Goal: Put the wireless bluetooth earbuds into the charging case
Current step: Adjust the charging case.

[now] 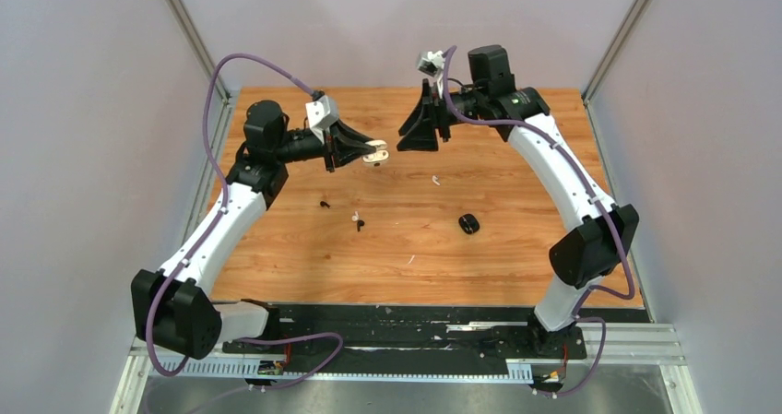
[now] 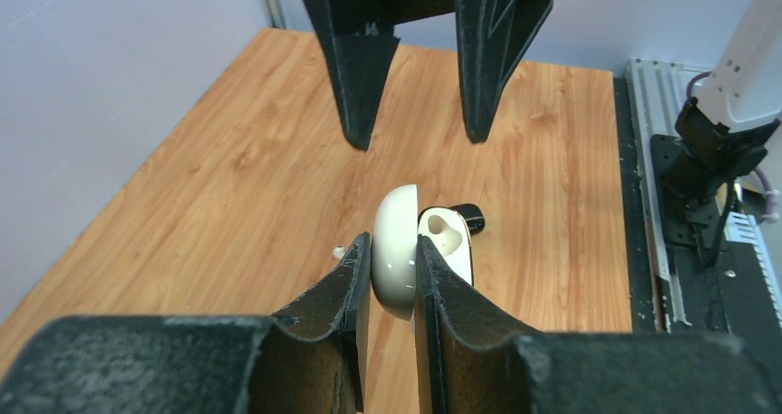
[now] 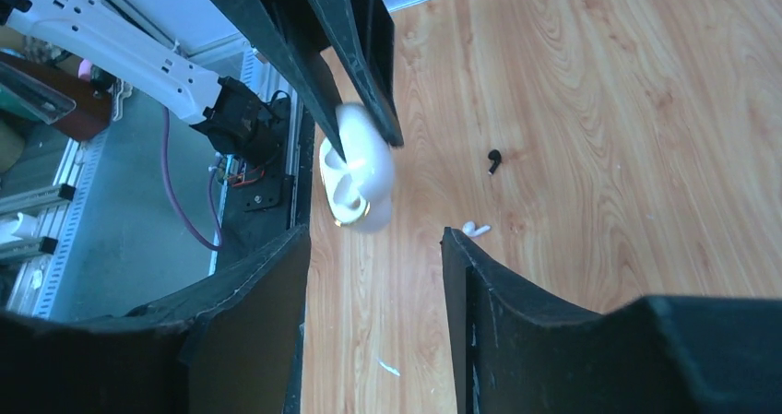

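Observation:
My left gripper (image 1: 375, 151) is shut on an open white charging case (image 1: 377, 153) and holds it above the table. In the left wrist view the gripper (image 2: 395, 248) pinches one shell of the case (image 2: 395, 289); the other shell shows an empty socket (image 2: 449, 239). My right gripper (image 1: 420, 130) is open and empty, facing the case from the right; in its own view (image 3: 376, 239) the case (image 3: 358, 170) hangs ahead. Two black earbuds (image 1: 325, 204) (image 1: 361, 224) and white earbuds (image 1: 354, 216) (image 1: 436, 181) lie on the table.
A closed black charging case (image 1: 469, 223) lies right of centre on the wooden table (image 1: 516, 266). A small white sliver (image 1: 411, 260) lies nearer the front. The right wrist view shows a black earbud (image 3: 494, 160) and a white earbud (image 3: 475, 229).

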You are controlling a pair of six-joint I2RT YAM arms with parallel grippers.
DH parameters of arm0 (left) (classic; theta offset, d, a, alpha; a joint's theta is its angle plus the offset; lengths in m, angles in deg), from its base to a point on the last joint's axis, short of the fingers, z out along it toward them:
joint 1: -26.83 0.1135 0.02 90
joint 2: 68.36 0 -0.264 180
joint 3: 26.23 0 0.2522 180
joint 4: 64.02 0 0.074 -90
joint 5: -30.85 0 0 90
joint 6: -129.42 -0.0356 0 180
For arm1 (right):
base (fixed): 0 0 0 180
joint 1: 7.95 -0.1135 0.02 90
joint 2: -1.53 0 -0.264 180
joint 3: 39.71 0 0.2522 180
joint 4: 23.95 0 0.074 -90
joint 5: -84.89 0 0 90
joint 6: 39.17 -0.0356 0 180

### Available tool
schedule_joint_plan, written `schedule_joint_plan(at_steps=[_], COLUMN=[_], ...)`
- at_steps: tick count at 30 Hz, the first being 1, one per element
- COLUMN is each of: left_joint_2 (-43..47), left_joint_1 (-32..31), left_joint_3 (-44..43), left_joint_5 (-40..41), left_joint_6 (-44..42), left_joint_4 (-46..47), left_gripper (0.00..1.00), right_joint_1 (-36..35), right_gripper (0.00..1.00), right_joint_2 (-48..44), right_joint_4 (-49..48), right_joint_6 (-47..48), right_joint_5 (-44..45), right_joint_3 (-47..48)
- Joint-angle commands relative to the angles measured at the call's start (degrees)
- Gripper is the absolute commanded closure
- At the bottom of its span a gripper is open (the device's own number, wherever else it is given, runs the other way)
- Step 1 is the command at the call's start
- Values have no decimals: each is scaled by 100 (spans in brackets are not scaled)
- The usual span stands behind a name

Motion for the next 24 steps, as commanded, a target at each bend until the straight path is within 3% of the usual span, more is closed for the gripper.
schedule_joint_plan(at_steps=[1, 9, 24], left_joint_2=[-6, -67, -189], left_joint_1=[-19, -19, -19], left_joint_3=[-186, -306, -288], left_joint_5=[-506, -578, -405], left_joint_6=[246, 251, 1044], left_joint_4=[170, -52, 584], left_gripper=[100, 100, 100], right_joint_1=[-272, -456, -574], right_gripper=[47, 50, 63], right_joint_2=[180, 280, 348], right_joint_4=[-326, -224, 34], right_joint_6=[111, 437, 744], right_joint_5=[-32, 55, 226], right_joint_3=[439, 578, 604])
